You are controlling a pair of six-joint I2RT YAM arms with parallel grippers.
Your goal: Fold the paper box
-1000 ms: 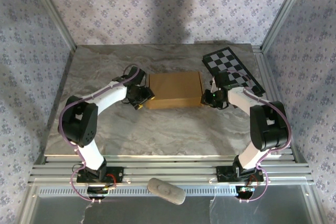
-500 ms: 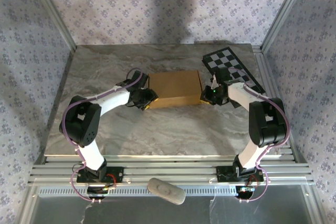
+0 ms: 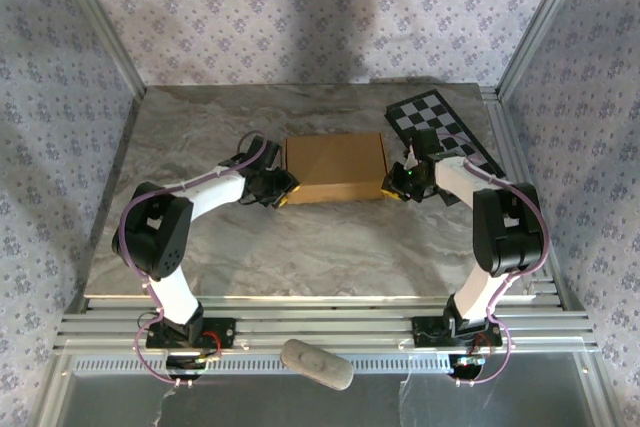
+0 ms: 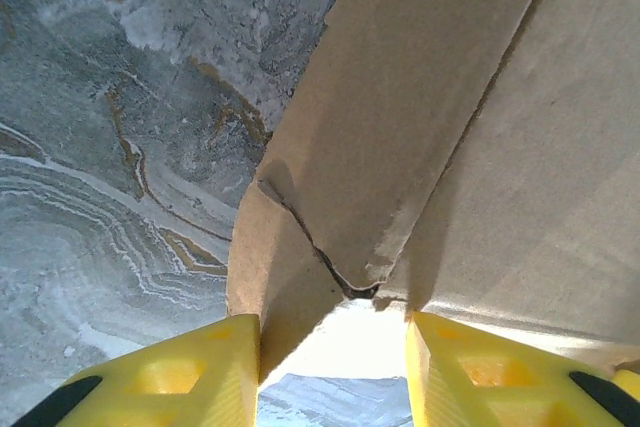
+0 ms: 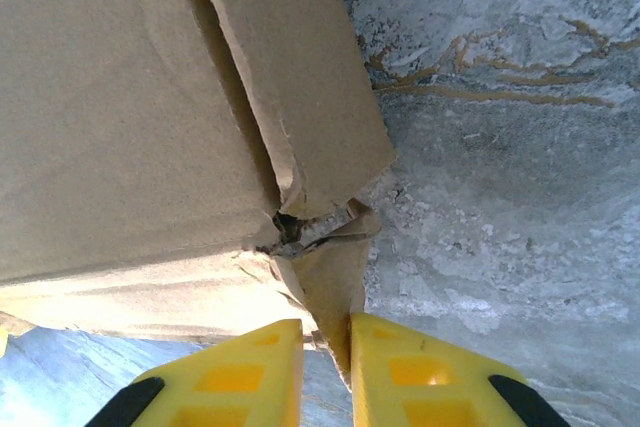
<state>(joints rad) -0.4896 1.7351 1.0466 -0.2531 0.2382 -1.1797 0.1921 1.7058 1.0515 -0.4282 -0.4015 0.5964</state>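
Tan-brown cardboard, the paper box (image 3: 335,169) lies closed and flat on a grey marbled table (image 3: 300,247), seen from above. Its long sides run left to right. A black-and-white checkerboard panel (image 3: 445,132) lies just beyond the box's right end, at an angle.

The left gripper (image 3: 280,191) sits at the box's near-left corner. In the left wrist view its yellow fingers (image 4: 190,372) stand apart on either side of that corner. One side flap angles out from the box wall and touches the left finger, and light shows through the gap between the fingers. The jaws are not clamped.

The right gripper (image 3: 390,187) sits at the box's near-right corner. In the right wrist view its two yellow fingers (image 5: 415,367) are nearly together, on either side of a thin, crumpled cardboard tab that sticks out from that corner. Just above the tab the corner is torn and creased, and a narrow side flap lies against the box's end wall.
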